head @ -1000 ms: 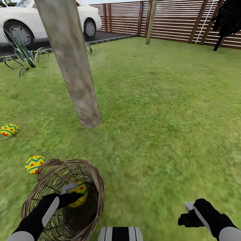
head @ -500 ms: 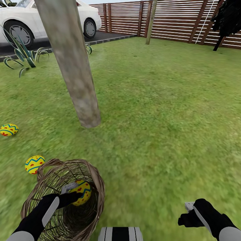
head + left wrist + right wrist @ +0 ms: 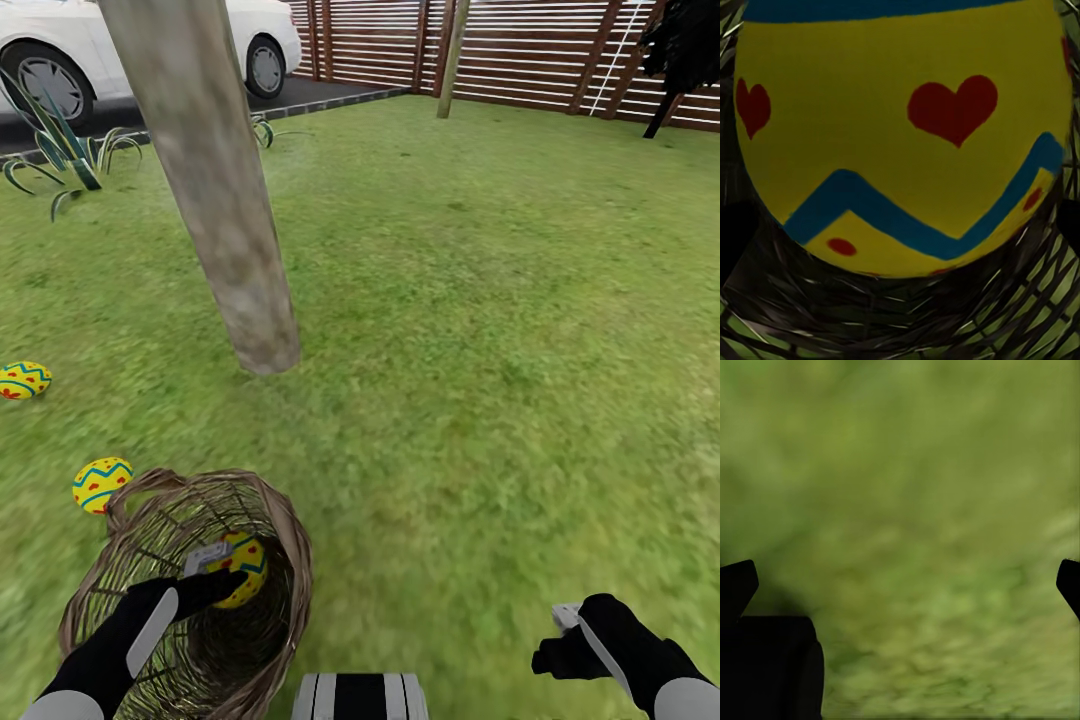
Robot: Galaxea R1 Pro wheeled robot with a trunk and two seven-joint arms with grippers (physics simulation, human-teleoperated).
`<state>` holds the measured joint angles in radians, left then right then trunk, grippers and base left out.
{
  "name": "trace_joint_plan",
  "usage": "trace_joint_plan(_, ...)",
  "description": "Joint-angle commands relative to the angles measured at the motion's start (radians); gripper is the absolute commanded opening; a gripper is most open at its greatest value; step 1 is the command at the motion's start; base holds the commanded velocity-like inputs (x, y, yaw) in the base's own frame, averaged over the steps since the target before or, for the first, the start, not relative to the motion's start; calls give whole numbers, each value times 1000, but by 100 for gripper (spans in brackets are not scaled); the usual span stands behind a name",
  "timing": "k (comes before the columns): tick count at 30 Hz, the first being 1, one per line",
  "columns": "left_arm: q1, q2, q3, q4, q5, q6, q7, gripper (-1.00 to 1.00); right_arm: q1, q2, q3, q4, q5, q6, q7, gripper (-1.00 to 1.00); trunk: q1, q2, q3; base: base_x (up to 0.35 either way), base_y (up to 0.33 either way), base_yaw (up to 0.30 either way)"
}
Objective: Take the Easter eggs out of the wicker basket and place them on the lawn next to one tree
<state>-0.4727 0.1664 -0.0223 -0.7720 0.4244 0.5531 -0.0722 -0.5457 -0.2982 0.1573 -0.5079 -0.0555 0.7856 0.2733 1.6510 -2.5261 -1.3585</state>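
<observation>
Egg [image 3: 240, 568] between left gripper's open fingers, inside wicker basket [image 3: 285, 590].

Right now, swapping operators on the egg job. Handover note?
Left tool: inside the wicker basket, open around the last egg, not lifted clear yet.
Right tool: open, holding nothing, over the lawn.
Done: two eggs out on the grass, one beside the basket, one farther off, both left of the tree trunk.
Left: lift out the third egg and set it by that trunk; consider moving the other two closer.
</observation>
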Motion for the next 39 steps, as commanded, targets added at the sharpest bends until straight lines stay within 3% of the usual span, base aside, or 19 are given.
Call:
trace_joint_plan(1, 0, 1, -2, -1, 3, 4, 0, 100, 0, -2, 7, -1, -5, 4, 0, 100, 0, 0, -1, 0, 0, 0)
trace_joint_plan(11, 0, -3, -1, 0, 4, 2, -1, 100, 0, -2, 6, -1, -6, 4, 0, 100, 0, 0, -1, 0, 0, 0)
trace_joint_plan(12, 0, -3, -1, 0, 4, 2, -1, -100, 0, -2, 5, -1, -6, 4, 0, 100, 0, 0, -1, 0, 0, 0)
trace_joint_plan(39, 0, -6, 5, 3, 7, 2, 0, -100, 0, -2, 6, -1, -4, 3, 0, 100, 0, 0, -1, 0, 0, 0)
